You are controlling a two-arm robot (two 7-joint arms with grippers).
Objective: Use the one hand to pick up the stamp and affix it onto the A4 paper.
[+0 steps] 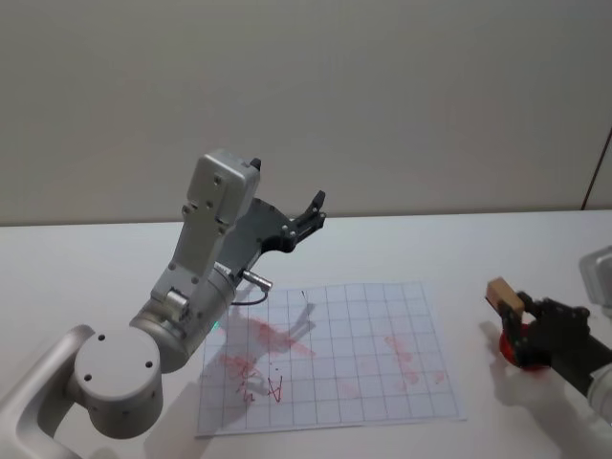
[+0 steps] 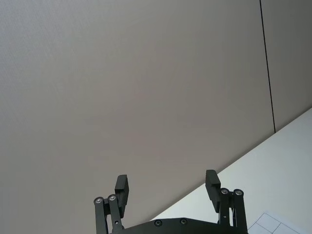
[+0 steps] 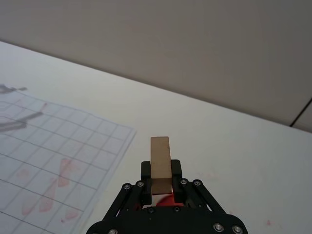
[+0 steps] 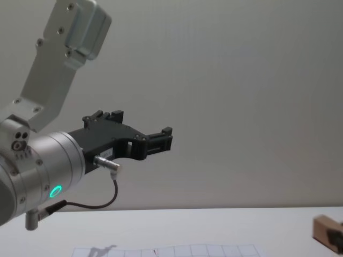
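Note:
My right gripper [image 1: 519, 317] is shut on the stamp [image 1: 503, 292], a light tan wooden block that stands up between its fingers. It hovers to the right of the A4 paper [image 1: 335, 354], apart from it. The right wrist view shows the stamp [image 3: 161, 157] clamped in the gripper [image 3: 161, 171], with the gridded paper [image 3: 58, 161] off to one side. The stamp [image 4: 324, 229] also peeks in at the chest view's lower right. My left gripper [image 1: 311, 215] is raised high over the paper's far edge, open and holding nothing, as also seen of the left gripper [image 2: 167, 187] in its own wrist view.
A red ink pad [image 1: 516, 356] lies on the white table right under the right gripper. The paper carries several red smudged marks [image 1: 258, 359]. The large silver left arm [image 1: 191, 296] looms over the paper's left side. A grey wall stands behind the table.

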